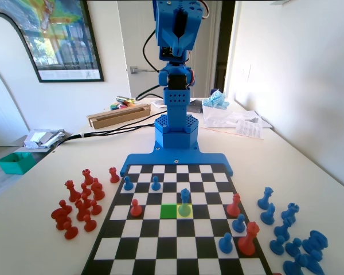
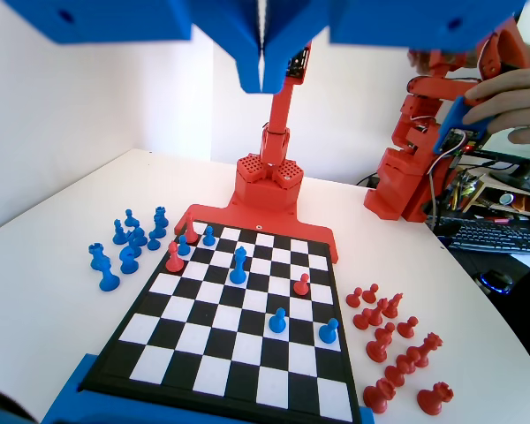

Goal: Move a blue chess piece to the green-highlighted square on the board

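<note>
Blue chess piece (image 1: 184, 202) on yellow square, far below closed end effector (image 2: 261, 78)

Home room doubling as a hobby workspace.
White table (image 1: 40, 229) stood against plain white walls; a framed poster (image 1: 57, 37) hung on one wall; a door with a lever handle (image 1: 135, 70) sat behind; clutter lay along the table's far edge: a cardboard box (image 1: 117, 114), crumpled papers (image 1: 241, 121), a teal tray (image 1: 16, 162); a keyboard (image 2: 499, 237) and mouse (image 2: 495, 281) occupied a side desk.
</note>
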